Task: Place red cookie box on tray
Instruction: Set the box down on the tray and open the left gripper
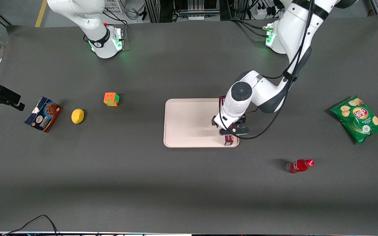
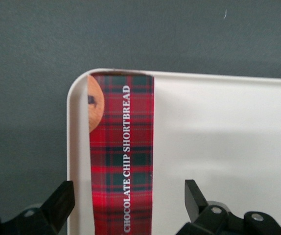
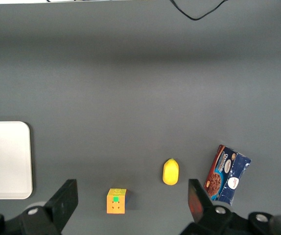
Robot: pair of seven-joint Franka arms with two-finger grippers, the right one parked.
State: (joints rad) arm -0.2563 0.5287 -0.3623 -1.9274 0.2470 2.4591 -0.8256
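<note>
Left wrist view showed me the red cookie box standing on its long narrow side in the tray, along the rim and with its end in the rounded corner. The end effector stood above the box with its fingers spread wide, apart from the carton on both sides, so it held nothing. I judged the placing was nearly done; the good way to finish was to lift straight up, without any sideways drift, so that a finger would not catch the box and push it over the low rim. From the front, the tabletop was a dark grey mat, and cables and equipment stood past its edge.
</note>
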